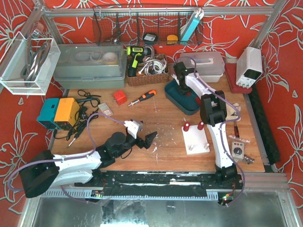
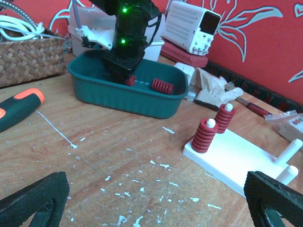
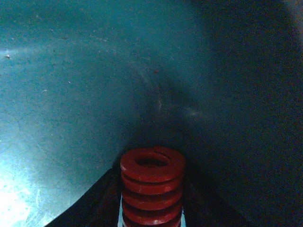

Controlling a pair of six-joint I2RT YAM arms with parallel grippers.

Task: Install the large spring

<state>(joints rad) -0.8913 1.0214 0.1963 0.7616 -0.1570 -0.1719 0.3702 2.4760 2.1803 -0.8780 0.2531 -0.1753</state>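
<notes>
A large red spring [image 3: 151, 184] stands between the dark fingers of my right gripper [image 3: 151, 210], which is shut on it inside the teal tray [image 3: 71, 71]. From the left wrist view, the right gripper [image 2: 127, 79] reaches down into the tray [image 2: 123, 97], where another red spring [image 2: 162, 86] lies loose. The white peg board [image 2: 241, 156] carries two red springs [image 2: 204, 136] [image 2: 224, 118] and two bare pegs [image 2: 292, 149]. My left gripper [image 1: 144, 137] hovers wide open over the wood, left of the board [image 1: 196, 139], holding nothing.
An orange-handled screwdriver [image 1: 143, 97] lies left of the tray. A wicker basket [image 2: 28, 59] and a white power supply [image 1: 249, 66] stand at the back. A red cube [image 1: 120, 98] and a yellow-teal box [image 1: 59, 112] sit at left; a small meter [image 1: 236, 150] lies right of the board.
</notes>
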